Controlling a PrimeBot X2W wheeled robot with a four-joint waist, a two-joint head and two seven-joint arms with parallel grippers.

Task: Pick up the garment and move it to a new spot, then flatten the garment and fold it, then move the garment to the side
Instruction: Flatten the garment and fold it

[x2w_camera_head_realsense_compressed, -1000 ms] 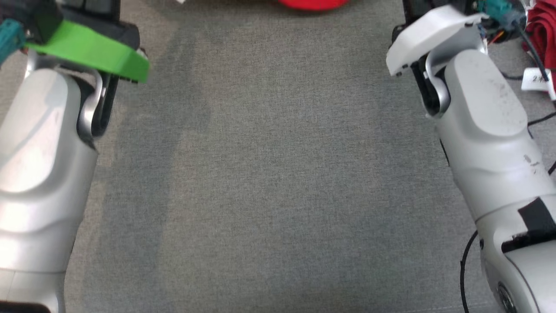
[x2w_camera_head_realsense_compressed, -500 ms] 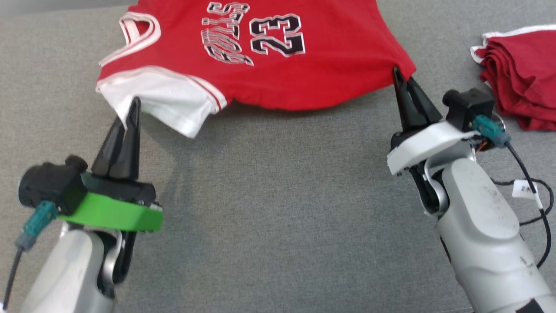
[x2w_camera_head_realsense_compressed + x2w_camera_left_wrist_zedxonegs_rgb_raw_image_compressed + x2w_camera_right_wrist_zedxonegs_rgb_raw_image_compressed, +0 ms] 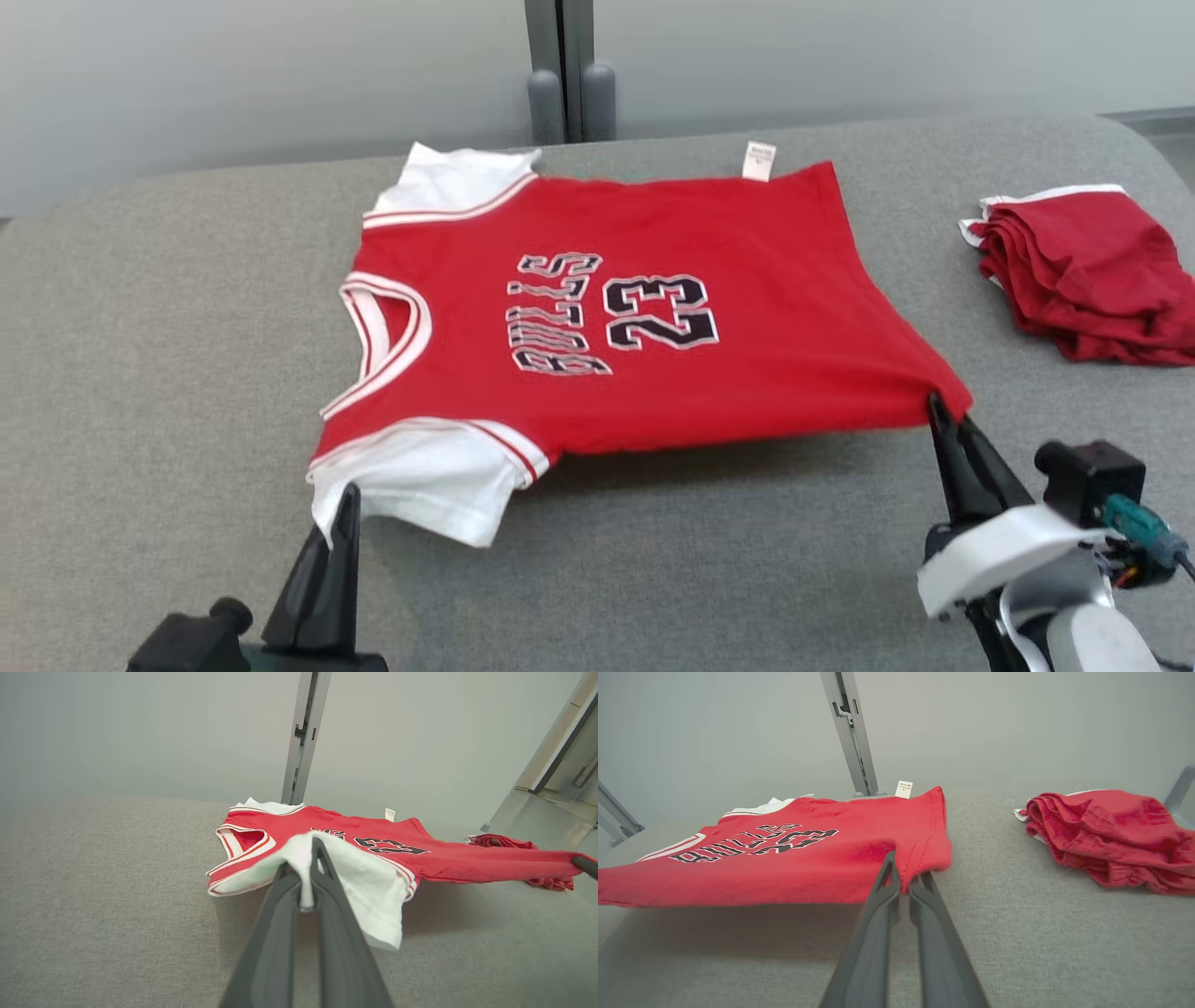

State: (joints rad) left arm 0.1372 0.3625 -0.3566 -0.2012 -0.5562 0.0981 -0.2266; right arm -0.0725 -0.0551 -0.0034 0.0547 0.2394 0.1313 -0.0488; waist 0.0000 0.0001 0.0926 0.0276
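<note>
– Red jersey (image 3: 635,308) shows whole now: the head view has tilted up, and both grips are unchanged.
– Which grips?
– The left gripper (image 3: 349,495) stays clamped on the white sleeve (image 3: 420,476), far from the folded red pile (image 3: 1083,280). The right gripper (image 3: 936,411) pinches the hem corner (image 3: 938,390) nearest that pile. Soft knit runs taut between them, its held edge lifted off the coarse grey cushion (image 3: 140,373). Spreading looks nearly done; folding waits.

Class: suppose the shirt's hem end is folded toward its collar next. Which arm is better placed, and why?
Probably the right. The right gripper is shut on the shirt's near hem corner, while the left gripper pinches the white sleeve at the collar end.
</note>
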